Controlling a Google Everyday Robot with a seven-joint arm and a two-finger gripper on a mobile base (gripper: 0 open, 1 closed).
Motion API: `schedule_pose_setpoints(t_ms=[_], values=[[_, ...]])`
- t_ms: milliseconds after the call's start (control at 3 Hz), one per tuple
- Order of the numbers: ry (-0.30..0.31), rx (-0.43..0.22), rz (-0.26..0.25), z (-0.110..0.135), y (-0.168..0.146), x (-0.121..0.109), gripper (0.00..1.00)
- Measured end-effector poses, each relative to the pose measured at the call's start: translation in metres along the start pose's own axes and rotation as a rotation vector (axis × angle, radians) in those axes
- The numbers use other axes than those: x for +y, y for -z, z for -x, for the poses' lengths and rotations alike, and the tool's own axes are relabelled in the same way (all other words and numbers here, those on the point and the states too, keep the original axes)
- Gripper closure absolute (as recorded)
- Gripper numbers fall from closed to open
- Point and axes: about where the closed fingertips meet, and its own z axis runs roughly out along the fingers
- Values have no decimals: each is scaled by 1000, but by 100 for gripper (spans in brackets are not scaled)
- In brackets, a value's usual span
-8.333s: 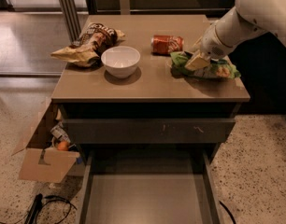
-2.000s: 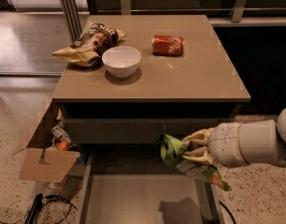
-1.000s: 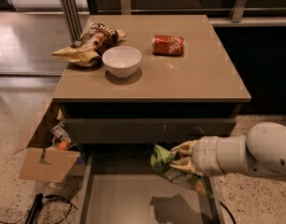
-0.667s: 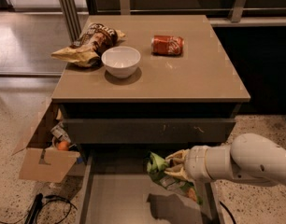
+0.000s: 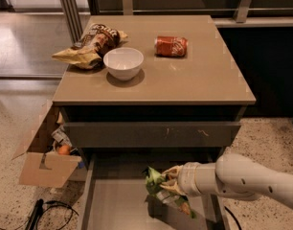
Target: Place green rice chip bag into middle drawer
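Observation:
My gripper is shut on the green rice chip bag, a crinkled bright-green bag with orange print. It holds the bag low over the open middle drawer, above the middle-right part of its flat grey floor. The bag casts a shadow on the drawer floor just below it. My white arm reaches in from the right edge of the view. The drawer is pulled out toward the camera and its front part runs off the bottom of the view.
On the cabinet top lie a brown-and-yellow chip bag, a white bowl and a red can. A closed drawer front with scratch marks sits above the open drawer. A cardboard box and cables stand at the left.
My gripper carried the bag from the cabinet top down in front of the cabinet, then leftward and lower over the open drawer. The bowl, can and brown bag have not moved.

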Motion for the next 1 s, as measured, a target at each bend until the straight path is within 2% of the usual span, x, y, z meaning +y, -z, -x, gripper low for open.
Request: schedule_pose_setpoints(t_ms=[667, 1000], values=[[14, -14, -36, -7, -55, -22, 100], [22, 18, -52, -26, -78, -26, 100]])
